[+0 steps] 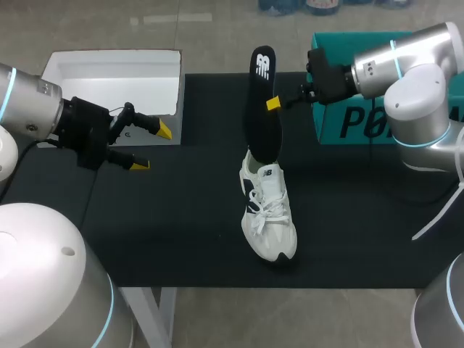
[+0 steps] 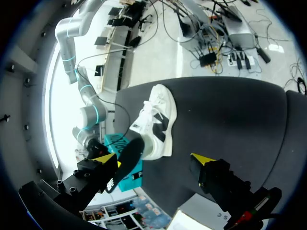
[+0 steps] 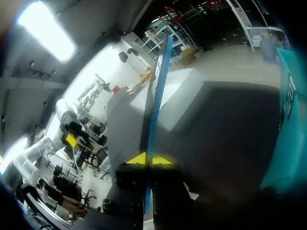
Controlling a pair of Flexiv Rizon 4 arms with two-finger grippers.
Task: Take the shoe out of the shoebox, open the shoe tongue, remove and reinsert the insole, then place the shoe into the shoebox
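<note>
A white sneaker [image 1: 267, 210] with black side marks lies on the black table mat, toe toward the front edge; the left wrist view shows the sneaker [image 2: 156, 120] well ahead of my open fingers. A black insole [image 1: 262, 101] stands nearly upright above the shoe's heel opening, its lower end at the collar. My right gripper [image 1: 273, 104] is shut on the insole's edge. In the right wrist view the insole [image 3: 156, 100] runs edge-on, blue underside showing, out from my right gripper [image 3: 149, 159]. My left gripper [image 1: 152, 147] hangs open and empty at the left, near the white box.
An open white shoebox [image 1: 116, 83] sits at the back left by my left gripper. A teal box stands at the back right behind my right arm. The black mat [image 1: 181, 232] stretches around the shoe.
</note>
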